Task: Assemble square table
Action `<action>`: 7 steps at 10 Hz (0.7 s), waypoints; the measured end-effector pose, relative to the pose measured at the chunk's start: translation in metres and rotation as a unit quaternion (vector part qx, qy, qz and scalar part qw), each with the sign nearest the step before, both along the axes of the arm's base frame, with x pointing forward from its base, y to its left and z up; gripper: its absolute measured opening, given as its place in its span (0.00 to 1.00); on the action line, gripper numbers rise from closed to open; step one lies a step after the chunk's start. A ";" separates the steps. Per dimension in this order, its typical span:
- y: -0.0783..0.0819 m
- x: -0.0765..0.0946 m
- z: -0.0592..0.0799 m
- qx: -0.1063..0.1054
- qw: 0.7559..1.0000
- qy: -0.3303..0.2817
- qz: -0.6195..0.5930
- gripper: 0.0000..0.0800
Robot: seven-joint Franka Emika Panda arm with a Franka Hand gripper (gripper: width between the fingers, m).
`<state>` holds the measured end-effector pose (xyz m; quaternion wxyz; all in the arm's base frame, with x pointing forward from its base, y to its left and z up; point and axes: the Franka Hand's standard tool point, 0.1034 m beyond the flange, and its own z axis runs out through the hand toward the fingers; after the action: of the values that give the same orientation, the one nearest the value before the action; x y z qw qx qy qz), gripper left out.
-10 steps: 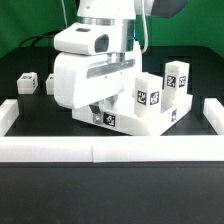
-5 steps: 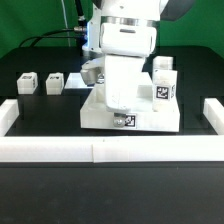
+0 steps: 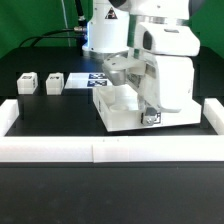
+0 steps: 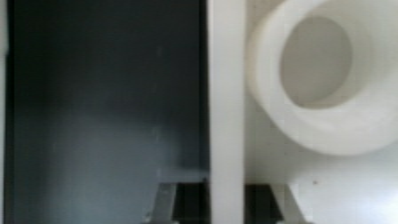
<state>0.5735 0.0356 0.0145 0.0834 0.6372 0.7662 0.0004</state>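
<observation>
The square table's white slab (image 3: 116, 110) lies on the black table, with a tag (image 3: 150, 118) on its near edge. My gripper (image 3: 150, 108) reaches down onto the middle of the slab's near side, and the arm hides that part. In the wrist view the slab's thin wall (image 4: 222, 90) runs straight between my fingertips (image 4: 180, 203), with a round recess (image 4: 320, 75) beside it. My gripper (image 4: 222, 202) is shut on this wall. Two small white tagged legs (image 3: 27, 82) (image 3: 54, 82) stand apart at the exterior view's left.
The marker board (image 3: 85, 79) lies behind the slab. A long low white border wall (image 3: 100, 151) runs along the front, with end pieces on the exterior view's left (image 3: 8, 114) and right (image 3: 213, 113).
The arm has swung from the exterior view's left to its right. The slab has turned with it and now sits slightly further right.
</observation>
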 end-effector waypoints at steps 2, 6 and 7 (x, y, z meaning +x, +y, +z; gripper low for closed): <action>-0.002 0.000 0.000 -0.010 0.999 0.000 0.053 0.08; -0.008 -0.001 -0.002 -0.036 0.987 0.011 0.158 0.08; 0.002 -0.002 -0.002 -0.041 0.979 0.012 0.198 0.08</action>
<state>0.5716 0.0376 0.0123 0.0984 0.4693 0.8773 -0.0221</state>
